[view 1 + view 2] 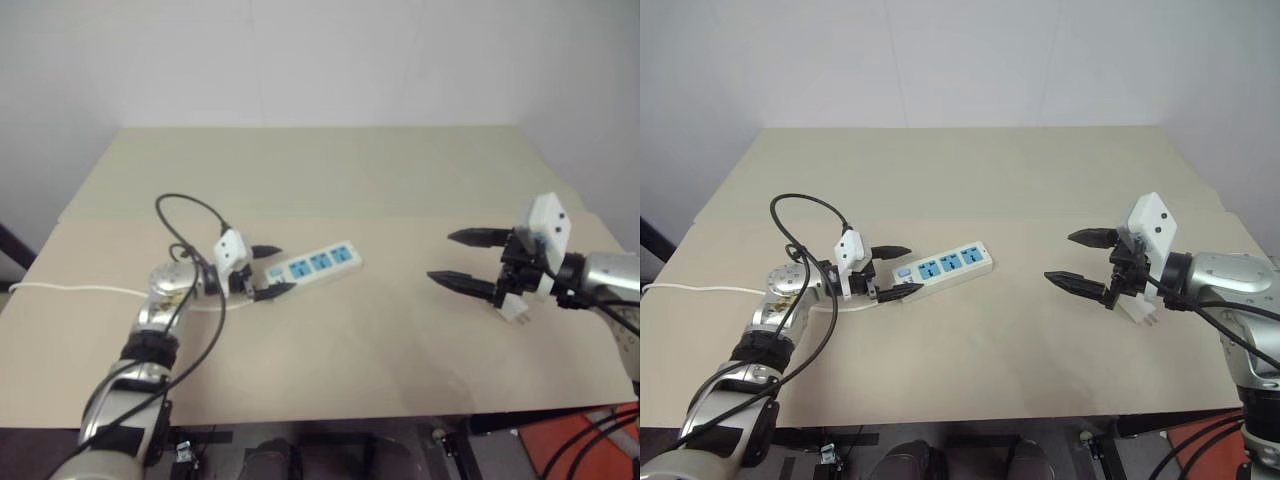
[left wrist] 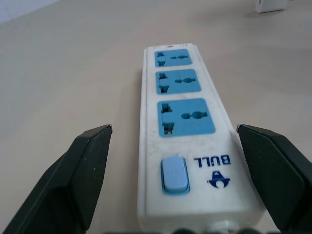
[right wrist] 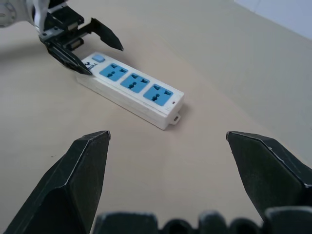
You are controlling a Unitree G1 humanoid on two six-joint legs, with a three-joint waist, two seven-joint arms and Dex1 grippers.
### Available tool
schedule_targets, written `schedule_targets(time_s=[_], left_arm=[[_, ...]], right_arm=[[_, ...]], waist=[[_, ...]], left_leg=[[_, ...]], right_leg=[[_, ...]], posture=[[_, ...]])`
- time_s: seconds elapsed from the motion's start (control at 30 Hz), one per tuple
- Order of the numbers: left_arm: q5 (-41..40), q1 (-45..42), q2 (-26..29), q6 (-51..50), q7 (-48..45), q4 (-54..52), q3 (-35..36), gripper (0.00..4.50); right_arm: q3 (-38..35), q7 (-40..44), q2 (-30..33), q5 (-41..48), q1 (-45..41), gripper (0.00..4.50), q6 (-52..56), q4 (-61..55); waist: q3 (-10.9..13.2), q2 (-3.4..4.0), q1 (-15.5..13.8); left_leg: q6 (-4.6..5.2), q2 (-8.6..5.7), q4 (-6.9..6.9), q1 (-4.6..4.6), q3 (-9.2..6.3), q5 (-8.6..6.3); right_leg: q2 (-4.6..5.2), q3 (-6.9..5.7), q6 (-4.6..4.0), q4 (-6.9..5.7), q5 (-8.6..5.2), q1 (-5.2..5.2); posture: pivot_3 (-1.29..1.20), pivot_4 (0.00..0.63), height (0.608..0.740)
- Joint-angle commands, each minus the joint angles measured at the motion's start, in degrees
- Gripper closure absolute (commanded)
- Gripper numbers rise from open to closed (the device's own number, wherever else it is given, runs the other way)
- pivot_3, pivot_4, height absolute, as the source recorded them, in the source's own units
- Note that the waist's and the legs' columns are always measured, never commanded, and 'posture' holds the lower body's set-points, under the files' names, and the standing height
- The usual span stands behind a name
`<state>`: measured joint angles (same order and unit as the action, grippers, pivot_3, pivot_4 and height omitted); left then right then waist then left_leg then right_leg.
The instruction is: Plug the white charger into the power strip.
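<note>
Your left claw (image 1: pixel 265 271) stands released, its black fingers straddling the switch end of the long white power strip with three blue outlet faces (image 1: pixel 318 263), likely so you can pin it flat on the beige tabletop (image 1: pixel 350 340) while plugging. Your right claw (image 1: pixel 462 260) is also spread wide and empty, hovering well apart. The small white cube-shaped charger (image 1: pixel 515 307) sits on the tabletop just beneath that right wrist, not yet picked up.

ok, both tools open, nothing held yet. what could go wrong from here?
1. The open left tool straddles the switch end of the long white power strip with blue outlets; closing may press the switch.
2. The small white cube charger sits under the open right tool, so it could be knocked over.
</note>
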<state>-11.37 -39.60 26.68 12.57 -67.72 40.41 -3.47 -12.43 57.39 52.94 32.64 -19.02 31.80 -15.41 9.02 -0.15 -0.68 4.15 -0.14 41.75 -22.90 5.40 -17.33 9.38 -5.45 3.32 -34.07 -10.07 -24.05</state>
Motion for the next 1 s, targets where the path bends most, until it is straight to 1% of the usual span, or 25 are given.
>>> schedule_targets(time_s=[0.03, 0.23, 0.43, 0.6, 1.0], left_arm=[[2.2, 0.2, -0.6, 1.7, -0.4, 3.3, -1.1, 0.04], [0.9, -0.3, -1.7, 1.4, -1.5, 3.1, 0.5, 0.04], [1.6, 0.1, -2.0, 1.8, -1.3, 4.2, 0.9, 0.04], [1.0, 2.3, -3.8, 1.6, -0.6, 3.1, 1.6, 0.04], [0.6, 7.7, -3.2, 0.2, 0.5, -2.5, 2.4, 0.04]], right_arm=[[-3.3, 0.0, 1.0, 1.5, 0.5, 0.00, 0.4, -2.0], [-4.8, 0.0, 1.3, 2.2, 2.2, 0.00, 1.2, -3.3], [-4.9, -0.7, 1.3, 3.3, 1.3, 0.00, 1.9, -3.2], [-5.2, -0.7, 2.1, 3.7, 1.7, 0.00, 2.4, -3.6], [-4.7, -0.6, 2.7, 3.9, -1.2, 0.00, 3.8, -2.9]], waist=[[0.0, 0.00, 0.0], [0.0, -0.03, 0.0], [0.0, -0.03, 0.0], [0.0, -0.04, -0.1], [0.0, -0.03, 0.0]], left_leg=[[0.01, 0.00, 0.00, 0.01, 0.00, 0.00], [0.04, 0.00, 0.01, -0.10, -0.02, -0.02], [0.06, 0.02, 0.02, -0.09, -0.04, -0.03], [0.07, 0.00, 0.03, -0.09, -0.07, -0.04], [0.08, 0.04, 0.02, -0.03, -0.08, -0.05]], right_leg=[[0.00, 0.00, 0.00, 0.00, 0.00, 0.00], [0.03, -0.01, 0.00, 0.00, 0.01, -0.08], [0.03, 0.00, 0.01, 0.00, 0.02, -0.08], [0.06, -0.01, 0.01, 0.01, 0.02, -0.06], [0.07, 0.02, 0.00, 0.01, 0.03, -0.04]], posture=[[0.00, 0.150, 0.740], [0.00, 0.150, 0.740], [0.00, 0.150, 0.740], [0.00, 0.150, 0.740], [0.00, 0.150, 0.740]])
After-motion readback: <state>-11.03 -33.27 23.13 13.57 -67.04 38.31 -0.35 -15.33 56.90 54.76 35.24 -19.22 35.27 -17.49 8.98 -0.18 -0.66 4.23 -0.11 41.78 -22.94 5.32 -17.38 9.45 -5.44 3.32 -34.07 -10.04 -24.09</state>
